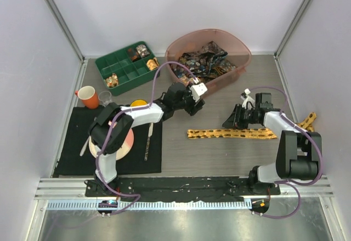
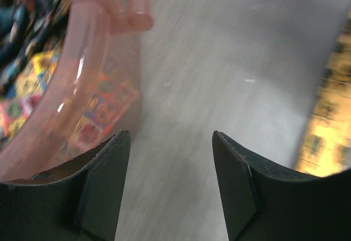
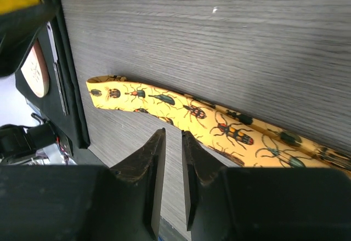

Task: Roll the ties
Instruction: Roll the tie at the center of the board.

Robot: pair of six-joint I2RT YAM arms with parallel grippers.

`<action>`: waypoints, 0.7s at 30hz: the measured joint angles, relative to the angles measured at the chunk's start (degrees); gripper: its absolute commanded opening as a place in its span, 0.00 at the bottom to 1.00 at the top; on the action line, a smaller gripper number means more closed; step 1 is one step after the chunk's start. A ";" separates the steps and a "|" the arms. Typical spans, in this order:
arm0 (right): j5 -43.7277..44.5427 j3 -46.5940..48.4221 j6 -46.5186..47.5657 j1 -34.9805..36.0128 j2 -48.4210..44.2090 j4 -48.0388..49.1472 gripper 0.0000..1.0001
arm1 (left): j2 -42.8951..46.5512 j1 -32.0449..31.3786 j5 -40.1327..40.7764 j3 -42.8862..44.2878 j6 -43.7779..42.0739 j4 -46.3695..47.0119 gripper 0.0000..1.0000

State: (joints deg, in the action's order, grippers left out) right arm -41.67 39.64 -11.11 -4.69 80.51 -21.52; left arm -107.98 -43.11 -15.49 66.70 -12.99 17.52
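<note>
A grey wood-grain table fills a booth of plain white walls with metal posts in the far corners. A black mat covers the near left part of the table. A pink tub stands at the far edge, right of the middle, and holds a heap of dark printed ties. A green tray sits in the far left corner.

The yellow tie lies flat on the bare surface, right of the middle and closer to the near edge than to the far one. Its long axis runs left to right, about parallel to the near edge. One end points left toward the mat and stops short of it. The other reaches the right edge and bends away toward the far side. The right wrist view shows insects printed on the tie.

The left gripper hangs over bare table just beside the tub's wall. Its fingers stand partly apart with nothing between them. The right gripper is low at the tie's far edge. Its fingers are drawn almost together, leaving only a thin slit, with their tips above the cloth. No cloth is caught.

An orange mug stands at the mat's far left corner.
</note>
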 measured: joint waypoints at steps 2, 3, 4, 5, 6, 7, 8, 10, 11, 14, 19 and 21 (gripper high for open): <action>0.07 0.20 -0.02 -0.55 0.37 -0.15 0.25 | -2.51 0.92 2.32 1.33 1.84 1.14 0.66; 0.09 0.37 -0.04 -0.79 0.72 -0.26 0.25 | -3.52 1.79 3.69 1.86 2.97 1.53 0.66; 0.11 0.50 -0.07 -0.94 1.18 -0.31 0.25 | -4.04 2.91 4.85 2.19 4.07 1.77 0.66; 0.11 0.63 -0.26 -0.96 1.68 -0.39 0.25 | -4.31 4.35 6.12 2.58 5.55 1.57 0.66; 0.09 0.72 -0.37 -0.98 2.08 -0.42 0.25 | -4.33 5.42 6.49 2.84 6.80 1.07 0.67; 0.07 0.87 -0.70 -0.98 2.64 -0.46 0.25 | -4.33 6.78 7.10 2.93 7.93 0.83 0.67; 0.02 1.05 -1.09 -0.98 3.23 -0.46 0.24 | -4.33 8.04 7.54 2.95 8.41 0.83 0.70; -0.02 1.29 -1.66 -0.98 4.26 -0.39 0.24 | -4.07 10.08 7.15 2.91 8.15 1.22 0.76; -0.13 1.31 -2.12 -0.96 4.63 -0.39 0.24 | -3.37 11.34 6.03 2.47 7.61 1.38 0.78; -0.46 1.38 -2.89 -0.66 4.96 -0.46 0.23 | 1.31 12.50 1.62 -0.52 2.69 -0.83 0.85; -1.16 2.01 -2.93 1.05 5.40 -1.16 0.23 | 13.33 11.08 -10.71 -3.82 -8.07 -15.02 0.90; -1.33 2.43 -2.75 2.05 6.32 -1.44 0.22 | 16.00 10.10 -13.00 -4.07 -10.05 -18.60 0.91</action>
State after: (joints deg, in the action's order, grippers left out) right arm -43.00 42.06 -13.87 -2.63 86.83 -22.96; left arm -91.98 -33.01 -28.49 62.63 -23.05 -1.08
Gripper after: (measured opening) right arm 0.226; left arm 0.901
